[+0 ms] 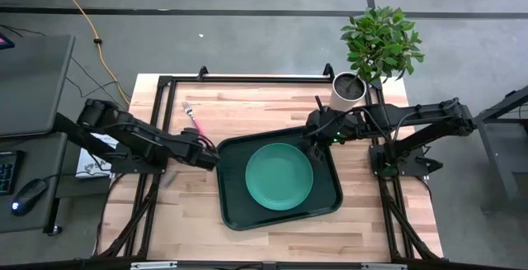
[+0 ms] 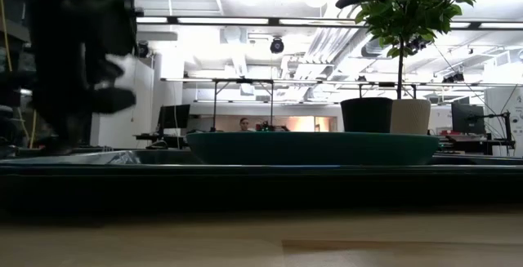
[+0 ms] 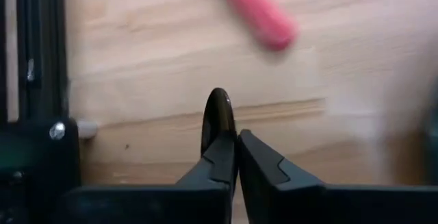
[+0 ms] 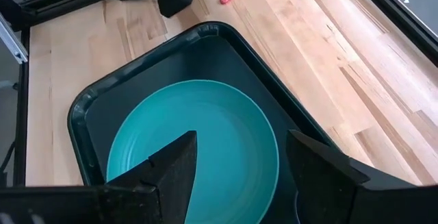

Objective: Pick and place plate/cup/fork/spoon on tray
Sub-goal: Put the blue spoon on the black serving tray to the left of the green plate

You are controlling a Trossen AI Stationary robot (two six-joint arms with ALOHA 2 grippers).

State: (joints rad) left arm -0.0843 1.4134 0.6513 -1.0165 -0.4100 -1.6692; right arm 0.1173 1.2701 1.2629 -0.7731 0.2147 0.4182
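The teal plate [image 1: 279, 175] lies in the middle of the dark green tray [image 1: 233, 212]. My left gripper [image 1: 208, 153] is at the tray's left rim, shut on the spoon [image 3: 217, 111], of which only a thin shiny bowl shows, edge-on. The pink-handled fork [image 1: 192, 118] lies on the wood beyond it. My right gripper [image 4: 239, 162] is open and empty above the tray's far right corner. The dark cup [image 2: 366, 113] shows in the low view beside the white pot [image 2: 410, 116]; in the high view my right gripper hides it. My left gripper pinches the spoon between its two shut fingers [image 3: 263, 162]. The bowl end [image 3: 220, 138] sticks out past the fingertips, standing on edge. The handle is hidden between the fingers. I cannot tell whether the spoon is clear of the table.
A potted plant [image 1: 379, 43] in the white pot [image 1: 349, 90] stands at the table's far right, close to my right arm. Black frame rails [image 1: 247, 78] run along the table's edges. Bare wood lies between the fork and the tray's far rim.
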